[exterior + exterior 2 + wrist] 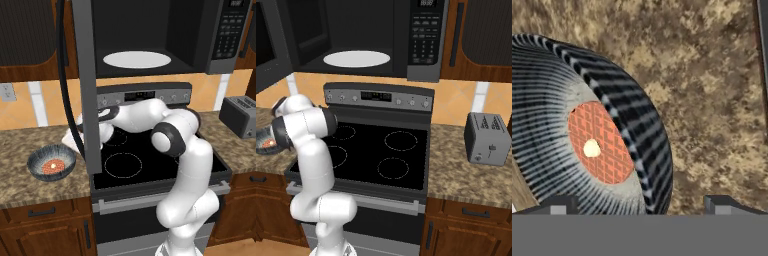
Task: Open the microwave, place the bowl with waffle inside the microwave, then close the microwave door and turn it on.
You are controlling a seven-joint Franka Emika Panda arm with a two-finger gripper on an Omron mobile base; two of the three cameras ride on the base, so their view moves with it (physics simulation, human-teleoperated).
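The microwave (200,35) hangs above the stove with its door (86,85) swung wide open toward me; the white turntable (136,59) shows inside. The grey-blue ribbed bowl (51,162) sits on the left counter with the orange-red waffle (52,165) in it. My gripper (71,141) hovers just right of the bowl, partly behind the door's edge. In the hand view the bowl (637,130) and waffle (607,150) lie close at the left, and my gripper (642,205) is open, its two fingertips (559,205) straddling the bowl's near rim with nothing held.
The open door stands between the stove (135,160) and the left counter (30,192), close to my forearm. A grey toaster (487,138) sits on the right counter. The button panel (426,35) is on the microwave's right side.
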